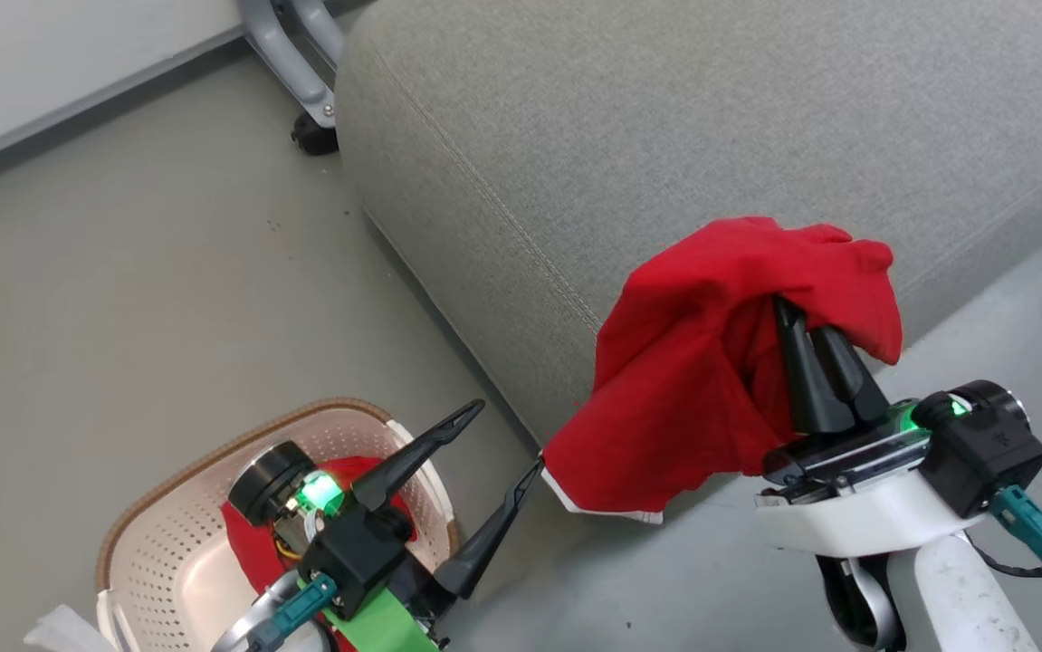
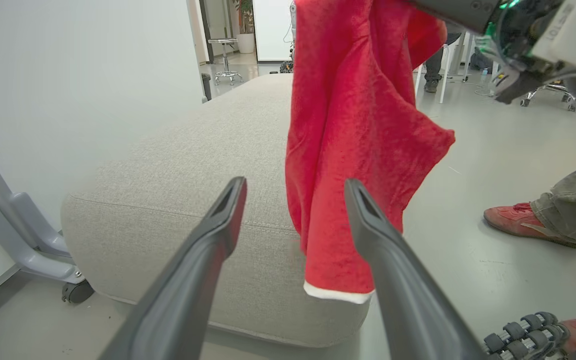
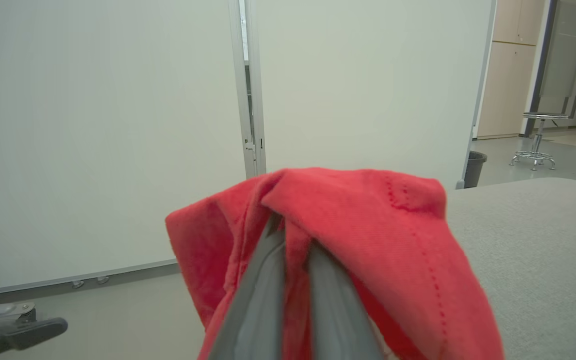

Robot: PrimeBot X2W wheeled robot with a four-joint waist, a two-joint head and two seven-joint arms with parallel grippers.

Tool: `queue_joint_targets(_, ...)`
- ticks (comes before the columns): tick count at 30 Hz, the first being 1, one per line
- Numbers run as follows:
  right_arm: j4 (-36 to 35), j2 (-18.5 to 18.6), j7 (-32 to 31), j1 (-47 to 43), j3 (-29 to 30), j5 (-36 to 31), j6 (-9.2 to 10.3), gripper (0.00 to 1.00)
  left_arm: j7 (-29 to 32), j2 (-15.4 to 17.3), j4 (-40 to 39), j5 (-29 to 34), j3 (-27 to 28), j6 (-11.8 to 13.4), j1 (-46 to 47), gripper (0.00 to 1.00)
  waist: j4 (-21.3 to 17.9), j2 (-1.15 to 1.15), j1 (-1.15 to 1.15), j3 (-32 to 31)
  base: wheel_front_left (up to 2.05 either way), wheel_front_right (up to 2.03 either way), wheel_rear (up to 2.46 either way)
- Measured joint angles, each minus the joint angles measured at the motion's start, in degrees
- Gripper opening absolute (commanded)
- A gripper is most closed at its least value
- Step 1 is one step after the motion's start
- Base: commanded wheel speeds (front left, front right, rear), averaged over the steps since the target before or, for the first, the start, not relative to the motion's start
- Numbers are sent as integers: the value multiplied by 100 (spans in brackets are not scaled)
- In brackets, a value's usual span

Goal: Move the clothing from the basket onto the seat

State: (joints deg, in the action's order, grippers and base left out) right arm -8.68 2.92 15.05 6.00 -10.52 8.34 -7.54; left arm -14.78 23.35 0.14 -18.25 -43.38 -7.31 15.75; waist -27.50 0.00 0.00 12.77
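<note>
A bright red piece of clothing (image 1: 702, 362) hangs from my right gripper (image 1: 801, 317), which is shut on it; the fabric drapes over the fingers (image 3: 293, 280) and dangles at the front edge of the light-grey seat (image 1: 711, 136). Its white-trimmed hem (image 2: 338, 294) hangs in front of the seat's corner (image 2: 192, 200). My left gripper (image 1: 507, 439) is open and empty, above the cream basket (image 1: 158, 543) with the brown rim at the lower left. More red fabric (image 1: 249, 543) lies inside the basket, partly hidden by my left wrist.
A grey wheeled frame leg (image 1: 303, 81) stands by the seat's far left corner, next to a white wall. A person's red shoe and trouser leg (image 2: 533, 220) stand on the floor to the right of the seat. Grey floor surrounds the basket.
</note>
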Motion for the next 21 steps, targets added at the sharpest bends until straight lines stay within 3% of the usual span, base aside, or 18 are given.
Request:
queue_joint_targets(9, -231, -4, 0, 467, 472, 330, 0, 0, 109, 609, -438, -71, -246, -1, 46, 100, -214, 0, 1, 780, 0, 0, 0)
queue_joint_targets(14, -278, 0, 0, 1484, 1168, 353, 0, 0, 159, 957, -775, -182, -413, -2, 361, 100, -170, 0, 1, 1278, 0, 0, 0)
queue_joint_targets(21, 42, -4, 0, 3326, 2187, -389, 1, 0, 156, 1401, -1113, -236, -581, -2, 952, 100, 105, 0, 1, 2017, 0, 0, 0)
